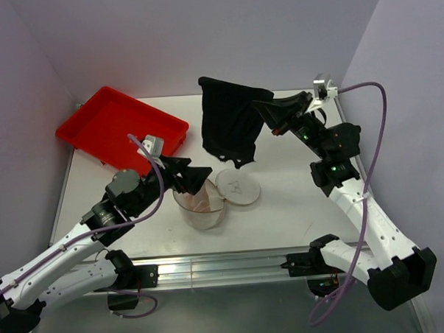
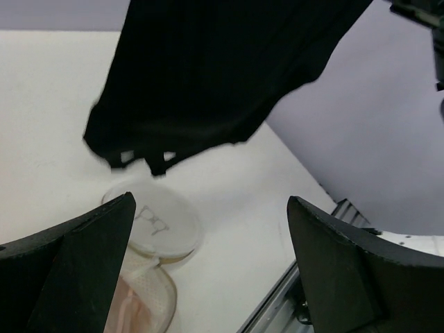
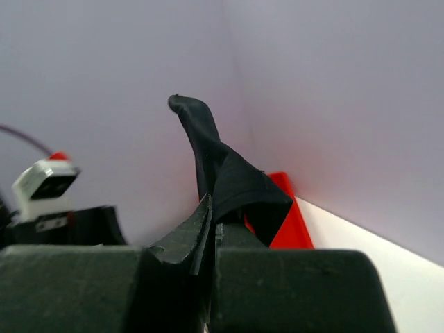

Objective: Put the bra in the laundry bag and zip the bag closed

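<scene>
You are looking down from high behind the near edge over the white table (image 1: 305, 207). The left wrist camera is peering forward up close, sharing the black fabric bra (image 2: 222, 76) and round white mesh laundry bag (image 2: 163, 222); the right is facing the far corner, sharing the red plastic tray (image 3: 295, 229).

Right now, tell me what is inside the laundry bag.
Inside the laundry bag something pinkish shows through the mesh; I cannot tell what. The left tool covers part of the opening. The black bra hangs outside.
</scene>
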